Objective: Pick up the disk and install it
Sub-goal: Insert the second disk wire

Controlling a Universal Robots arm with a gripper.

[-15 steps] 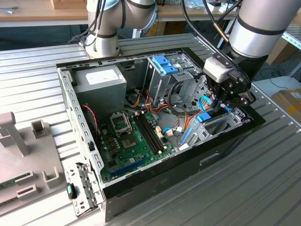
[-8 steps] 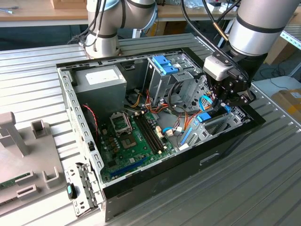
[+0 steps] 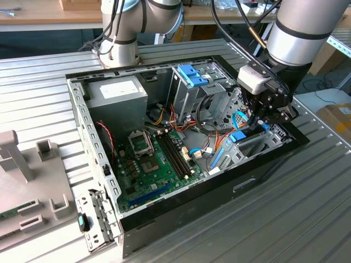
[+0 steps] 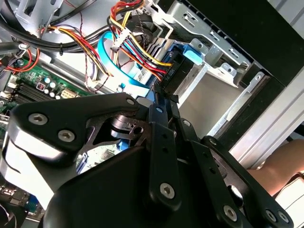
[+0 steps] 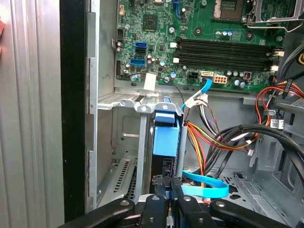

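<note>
- An open computer case (image 3: 263, 170) was seen lying on its side on a ribbed grey worktop (image 3: 307, 219) in the exterior view, with the green motherboard (image 3: 151, 164) exposed inside it.
- The gripper (image 3: 258, 123) was positioned low over the drive bay (image 3: 258, 147) at the case corner on the exterior view's right, with the arm (image 3: 299, 33) rising above it.
- The disk (image 5: 166, 142) was found standing on edge in a slot of that drive bay, its light-blue carrier rail facing outward; in the second wrist view a light-blue tab of the disk (image 4: 194, 53) was seen beside the metal bay wall.
- In the first wrist view the black fingertips (image 5: 162, 183) were seen drawn close together at the near end of the disk; whether the disk was actually pinched between them could not be told.
- A flat light-blue data cable (image 5: 204, 187) was seen curving just beside the disk, and a bundle of red, yellow and orange power wires (image 5: 209, 137) ran next to it.
- A grey power supply (image 3: 118, 93) with a white label was located at the far end of the case, and a tall metal drive cage (image 3: 192, 87) with a blue latch stood beside it.
- A grey plastic fixture (image 3: 22, 181) was placed on the worktop at the exterior view's left, well apart from the gripper.
</note>
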